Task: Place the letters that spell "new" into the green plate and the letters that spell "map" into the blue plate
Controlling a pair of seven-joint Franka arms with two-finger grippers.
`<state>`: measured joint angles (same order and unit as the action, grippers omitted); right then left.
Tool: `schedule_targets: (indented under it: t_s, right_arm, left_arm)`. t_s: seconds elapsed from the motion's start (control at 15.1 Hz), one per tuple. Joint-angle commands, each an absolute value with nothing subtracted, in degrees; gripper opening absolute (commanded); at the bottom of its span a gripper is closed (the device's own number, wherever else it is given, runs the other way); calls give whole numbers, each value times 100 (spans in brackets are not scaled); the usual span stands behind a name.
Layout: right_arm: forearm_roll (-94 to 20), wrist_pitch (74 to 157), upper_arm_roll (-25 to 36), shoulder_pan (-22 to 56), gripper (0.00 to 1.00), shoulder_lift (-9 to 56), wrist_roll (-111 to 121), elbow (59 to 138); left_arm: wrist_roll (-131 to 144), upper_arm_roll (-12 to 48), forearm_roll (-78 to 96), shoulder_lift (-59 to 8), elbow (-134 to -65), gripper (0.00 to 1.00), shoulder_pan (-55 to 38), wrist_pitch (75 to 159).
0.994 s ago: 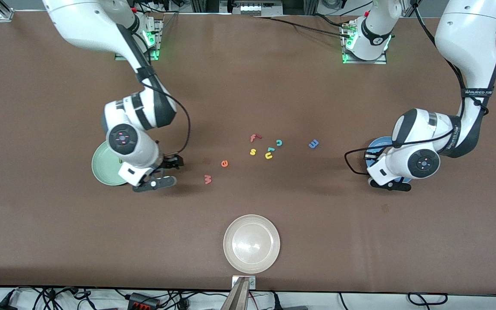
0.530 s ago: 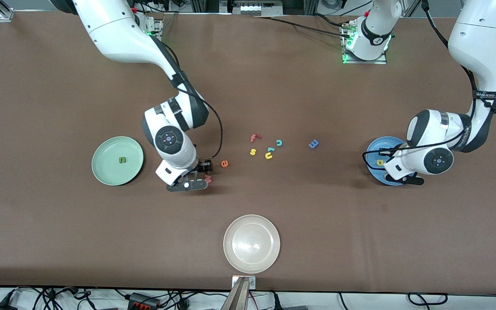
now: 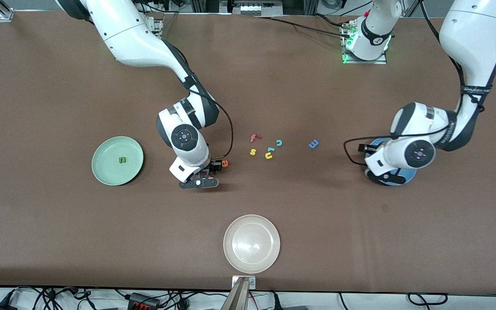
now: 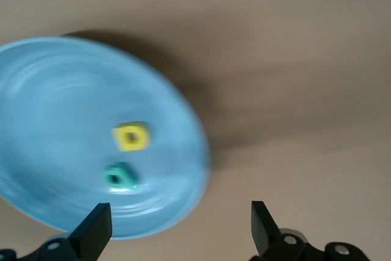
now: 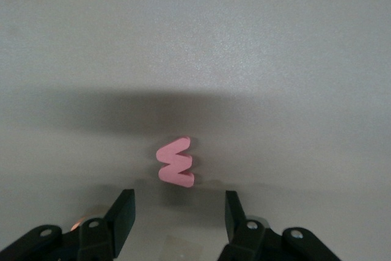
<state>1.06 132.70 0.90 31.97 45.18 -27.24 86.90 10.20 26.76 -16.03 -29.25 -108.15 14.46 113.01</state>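
The right tool (image 5: 174, 212), fingers apart, hovers over the pink "w" (image 5: 176, 162) on the table. The left tool (image 4: 177, 230), wide open, hangs over the blue plate (image 4: 55, 84) holding "a" (image 4: 131, 136) and "p" (image 4: 120, 176).

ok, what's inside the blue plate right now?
The left wrist view shows two letters lying in the blue plate: the yellow "a" and the teal "p". In the front view the left arm covers most of the plate, hiding them.
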Motion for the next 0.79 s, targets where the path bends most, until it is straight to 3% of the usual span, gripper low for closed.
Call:
schedule_targets:
  t_s: [0.0,0.33,0.6,0.73]
  right_arm:
    - [132,13447,132,3226,63,4675,-2821,8525]
    - [114,13491,158,3199,60,4842,-2848,8306]
    - [114,13517,167,3226,59,4939,-2865,8209]
    - [114,13544,167,3234,58,4975,-2865,8209]
  left_arm:
    - [1668,3197,-1661,-2917,-10819,100,1407,11267]
    - [1215,3612,-1767,-3067,-10994,100,994,11794]
    - [275,3604,-1967,-3085,-11705,100,835,13215]
    - [176,3595,-2353,-3085,-11935,100,809,13491]
